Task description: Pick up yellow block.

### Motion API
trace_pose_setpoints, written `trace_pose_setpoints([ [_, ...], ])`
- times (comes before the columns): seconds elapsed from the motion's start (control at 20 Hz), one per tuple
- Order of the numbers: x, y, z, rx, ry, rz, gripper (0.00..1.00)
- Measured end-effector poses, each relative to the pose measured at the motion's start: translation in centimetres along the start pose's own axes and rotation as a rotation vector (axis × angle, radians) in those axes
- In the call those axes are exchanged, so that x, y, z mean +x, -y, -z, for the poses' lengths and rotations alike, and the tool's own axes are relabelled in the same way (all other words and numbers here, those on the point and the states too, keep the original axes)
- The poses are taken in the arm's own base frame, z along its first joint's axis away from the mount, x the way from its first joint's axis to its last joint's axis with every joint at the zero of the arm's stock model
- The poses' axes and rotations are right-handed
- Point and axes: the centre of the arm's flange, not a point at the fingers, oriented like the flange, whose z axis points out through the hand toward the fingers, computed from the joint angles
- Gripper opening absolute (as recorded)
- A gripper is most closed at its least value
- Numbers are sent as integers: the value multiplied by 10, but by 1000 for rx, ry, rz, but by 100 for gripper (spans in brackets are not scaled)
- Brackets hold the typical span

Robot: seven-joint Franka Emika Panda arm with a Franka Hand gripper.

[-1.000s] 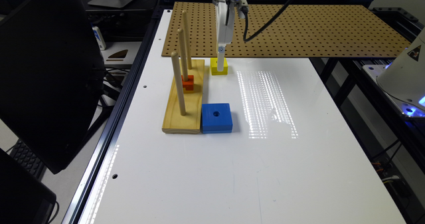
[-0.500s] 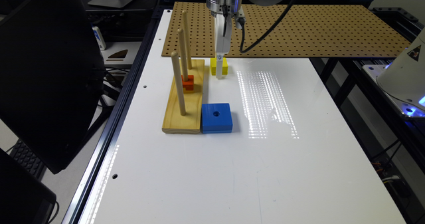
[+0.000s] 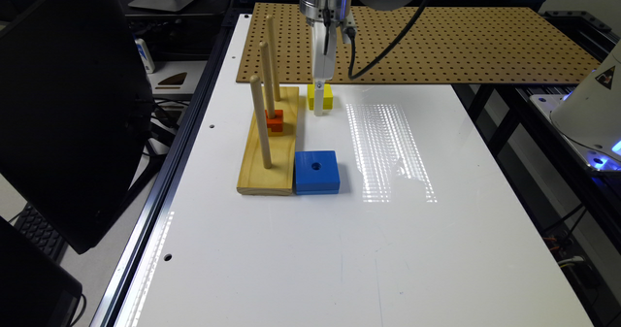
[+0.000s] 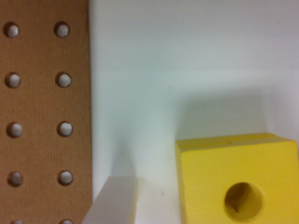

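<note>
The yellow block (image 3: 326, 97) is a small square with a round hole. It lies flat on the white table (image 3: 339, 249), just in front of the pegboard's edge. My gripper (image 3: 318, 105) hangs straight down over it, with its tip at table height against the block's near side. In the wrist view the yellow block (image 4: 238, 182) fills one corner. One white finger (image 4: 114, 200) stands beside it with a strip of table between them. The jaws are apart and hold nothing.
A wooden base (image 3: 269, 147) with three upright pegs stands to the exterior view's left of the block, and a small orange-red block (image 3: 275, 121) sits on it. A larger blue block (image 3: 317, 171) lies nearer the camera. A brown pegboard (image 3: 436, 40) covers the table's far end.
The gripper has come down from above the yellow block to table height beside it. The block and the other objects have stayed put.
</note>
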Motion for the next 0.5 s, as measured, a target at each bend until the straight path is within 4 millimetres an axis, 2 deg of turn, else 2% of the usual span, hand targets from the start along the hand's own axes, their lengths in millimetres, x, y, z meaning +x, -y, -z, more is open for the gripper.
trace_pose_setpoints([
  [0.05,0,0,0,0,0,0,0],
  [0.5,0,0,0,0,0,0,0],
])
